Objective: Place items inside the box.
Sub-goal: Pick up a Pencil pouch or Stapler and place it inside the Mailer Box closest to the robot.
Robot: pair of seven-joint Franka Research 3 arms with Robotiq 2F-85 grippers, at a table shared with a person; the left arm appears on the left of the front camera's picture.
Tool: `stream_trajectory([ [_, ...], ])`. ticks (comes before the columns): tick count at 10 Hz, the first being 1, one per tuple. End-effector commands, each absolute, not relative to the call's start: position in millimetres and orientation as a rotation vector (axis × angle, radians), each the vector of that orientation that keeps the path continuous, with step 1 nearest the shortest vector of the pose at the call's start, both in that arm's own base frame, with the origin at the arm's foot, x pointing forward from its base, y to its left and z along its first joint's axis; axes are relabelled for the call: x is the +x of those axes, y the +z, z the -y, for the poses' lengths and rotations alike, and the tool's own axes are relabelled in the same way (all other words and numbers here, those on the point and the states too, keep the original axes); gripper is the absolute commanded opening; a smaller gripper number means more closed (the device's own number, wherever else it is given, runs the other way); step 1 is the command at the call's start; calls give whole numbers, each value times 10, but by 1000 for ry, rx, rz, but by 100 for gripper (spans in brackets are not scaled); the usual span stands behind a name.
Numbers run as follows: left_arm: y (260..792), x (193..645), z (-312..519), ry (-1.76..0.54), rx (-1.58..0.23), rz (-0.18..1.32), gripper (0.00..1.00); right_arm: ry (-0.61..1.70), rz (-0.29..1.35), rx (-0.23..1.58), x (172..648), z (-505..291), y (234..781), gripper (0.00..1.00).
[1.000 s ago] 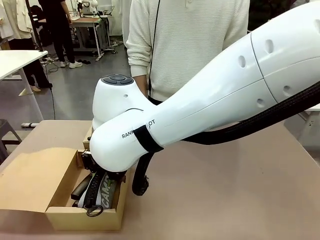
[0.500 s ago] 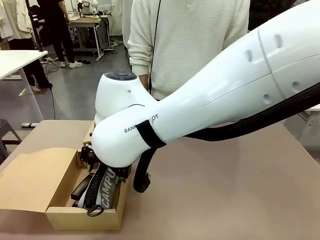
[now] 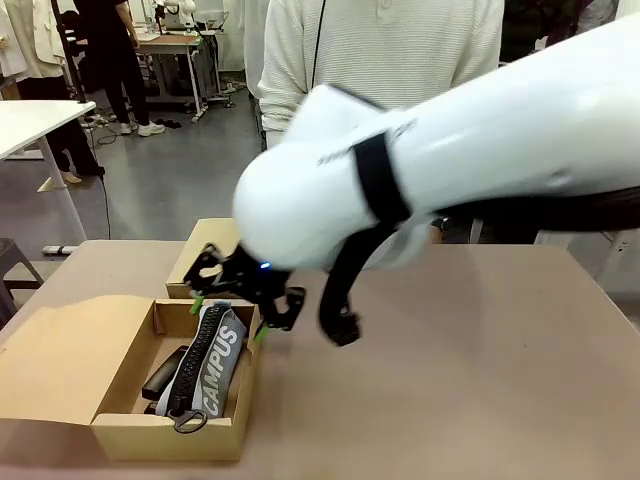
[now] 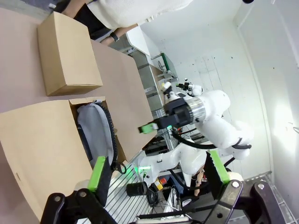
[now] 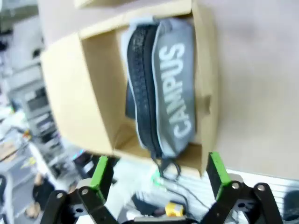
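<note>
From the front, the right pincer (image 3: 232,315), wide and empty, hangs over the far end of the grey zippered "CAMPUS" pouch (image 3: 215,365) lying lengthwise in the wide brown cardboard box (image 3: 165,440); the left wrist view has the left pincer (image 4: 156,168), also wide, farther off; in the right wrist view the pouch (image 5: 173,98) runs straight ahead.

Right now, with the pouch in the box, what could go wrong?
The CAMPUS pouch leans on the box wall, its zip pull over the near rim: the flap may jam on it. The open right tool hangs over its far end and could snag it or clip the wall.
</note>
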State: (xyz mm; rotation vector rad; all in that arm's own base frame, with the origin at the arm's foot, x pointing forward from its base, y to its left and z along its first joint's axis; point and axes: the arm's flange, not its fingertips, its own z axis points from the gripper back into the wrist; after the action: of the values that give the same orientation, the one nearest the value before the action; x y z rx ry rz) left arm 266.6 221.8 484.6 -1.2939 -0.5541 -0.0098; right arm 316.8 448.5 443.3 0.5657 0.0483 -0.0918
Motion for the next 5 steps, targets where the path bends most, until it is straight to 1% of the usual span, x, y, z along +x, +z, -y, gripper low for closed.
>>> stream_trajectory([
  [1,4846,2639,-2202,-22,-1289,566,100,59,-178,754,3039,-3353,4490,100],
  [2,4846,2639,-2202,-22,-1289,566,100,8,-213,887,2983,-3308,4480,100],
  [3,4846,2639,-2202,-22,-1289,566,100,-34,-74,654,3066,-4243,4633,100],
  [5,4846,2639,-2202,-22,-1289,566,100,-34,-74,654,3066,-4243,4633,100],
])
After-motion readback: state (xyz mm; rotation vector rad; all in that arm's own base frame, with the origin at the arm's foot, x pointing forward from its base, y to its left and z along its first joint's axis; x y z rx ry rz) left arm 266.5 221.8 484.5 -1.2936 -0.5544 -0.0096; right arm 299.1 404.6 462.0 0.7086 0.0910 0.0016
